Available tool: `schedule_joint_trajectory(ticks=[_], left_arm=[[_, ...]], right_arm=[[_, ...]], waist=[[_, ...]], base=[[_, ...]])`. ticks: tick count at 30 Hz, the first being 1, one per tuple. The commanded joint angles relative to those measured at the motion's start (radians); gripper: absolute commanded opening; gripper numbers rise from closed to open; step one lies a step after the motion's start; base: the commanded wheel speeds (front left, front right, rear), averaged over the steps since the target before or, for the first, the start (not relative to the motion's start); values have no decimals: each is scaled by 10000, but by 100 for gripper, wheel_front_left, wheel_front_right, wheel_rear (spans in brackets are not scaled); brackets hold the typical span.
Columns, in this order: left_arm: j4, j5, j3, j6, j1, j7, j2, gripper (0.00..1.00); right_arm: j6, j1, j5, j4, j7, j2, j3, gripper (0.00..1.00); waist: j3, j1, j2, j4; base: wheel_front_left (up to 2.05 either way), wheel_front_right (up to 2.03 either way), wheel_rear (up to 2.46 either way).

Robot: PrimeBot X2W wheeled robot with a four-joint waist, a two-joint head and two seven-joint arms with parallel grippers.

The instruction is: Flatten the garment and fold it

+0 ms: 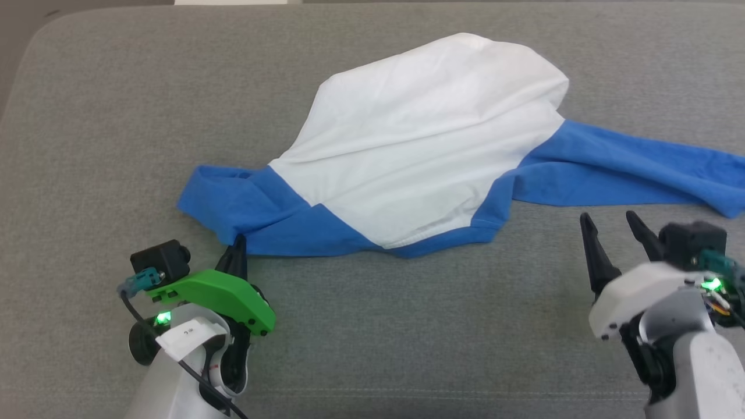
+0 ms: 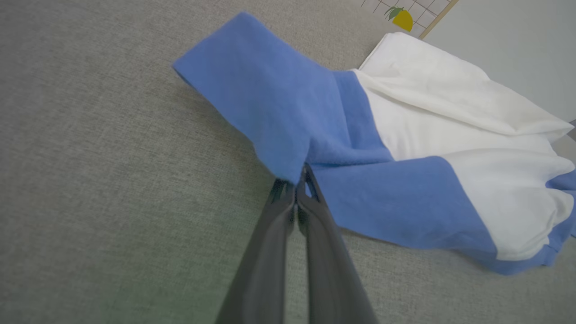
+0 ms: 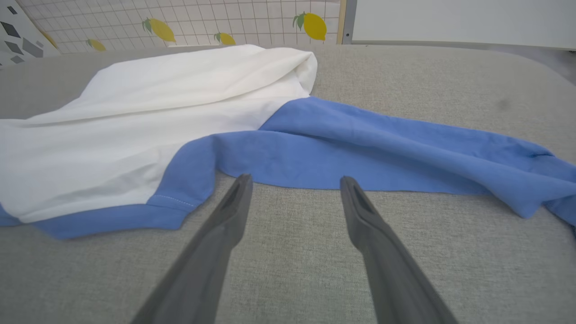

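Head: shirt lies rumpled mid-cushion, white body in the centre, blue sleeves out to left and right. Left gripper sits at the near edge of the left sleeve, jaws closed on the blue cloth. Right gripper is wide open and empty, just short of the right sleeve.
Left wrist: left gripper fingers are pressed together with a blue fold edge pinched at the tips. Shirt spreads up and right from there.
Right wrist: right gripper is spread wide with nothing between. Shirt has its blue sleeve running across just beyond the tips, white body upper left.
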State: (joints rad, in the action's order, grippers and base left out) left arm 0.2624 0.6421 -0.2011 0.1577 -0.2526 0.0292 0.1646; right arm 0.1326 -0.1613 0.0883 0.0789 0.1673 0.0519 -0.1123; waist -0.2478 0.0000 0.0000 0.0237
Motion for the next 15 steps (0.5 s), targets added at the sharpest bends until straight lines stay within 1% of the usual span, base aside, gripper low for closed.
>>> schedule_joint_trajectory(ticks=[1,4,11,15], left_arm=[[-84,-70,-3,-45,72,-21,90,0],[-190,-90,-56,-38,-21,-84,31,0],[-231,-139,-287,-155,-387,-128,-104,0],[-160,-138,-433,-269,-586,-168,-204,0]], right_arm=[[-19,-389,74,204,215,-16,-60,100],[-19,-1055,-93,833,869,-16,-160,100],[-19,-2433,-2153,2327,2392,-16,-241,100],[-19,-2811,-3044,2927,3306,-16,-614,100]], waist=[[-142,0,0,-217],[-326,0,0,-431],[-785,0,0,-810],[-994,0,0,-971]], base=[[0,0,0],[0,0,0],[0,0,0],[0,0,0]])
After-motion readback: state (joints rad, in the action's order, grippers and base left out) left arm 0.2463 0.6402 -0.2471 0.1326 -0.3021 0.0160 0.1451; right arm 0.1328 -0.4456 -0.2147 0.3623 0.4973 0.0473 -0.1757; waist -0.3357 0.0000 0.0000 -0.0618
